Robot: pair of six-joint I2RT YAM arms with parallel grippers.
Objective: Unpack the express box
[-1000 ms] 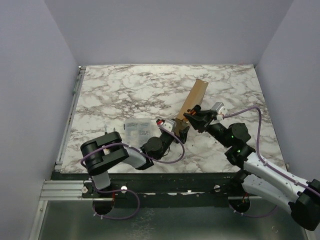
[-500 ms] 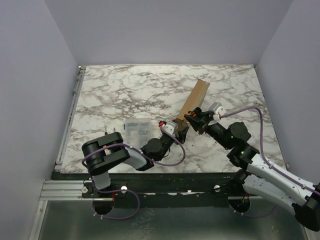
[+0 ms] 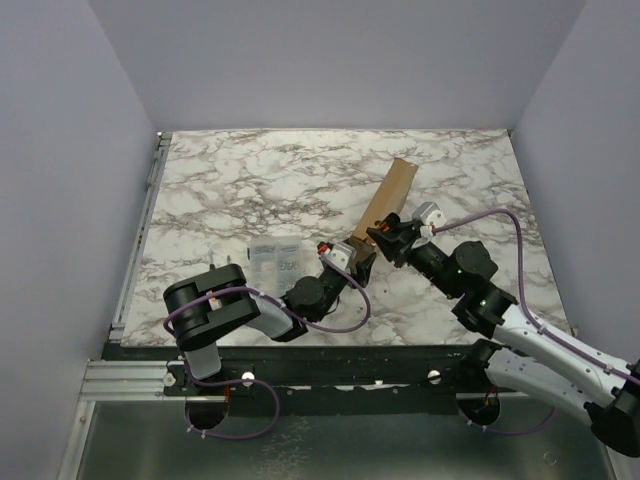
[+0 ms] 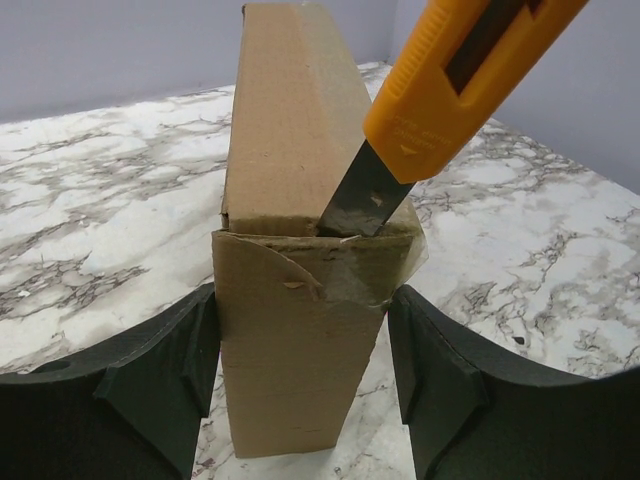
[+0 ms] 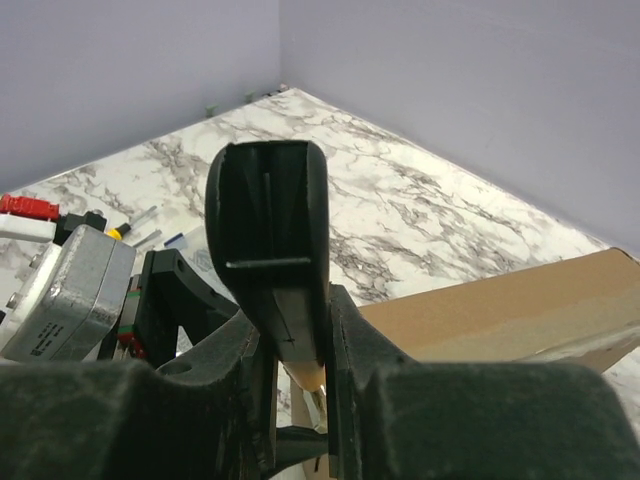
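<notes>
Knife [image 4: 450,80] blade sits in the express box [image 4: 290,320] seam; handle lettering unreadable. Left tool [image 4: 300,350] clamps the box, right tool [image 5: 298,350] clamps the knife.

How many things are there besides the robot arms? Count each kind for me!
Brown cardboard box: 1
Orange cutter knife: 1
Clear plastic case: 1
Screwdriver-like tool: 2
Total: 5
</notes>
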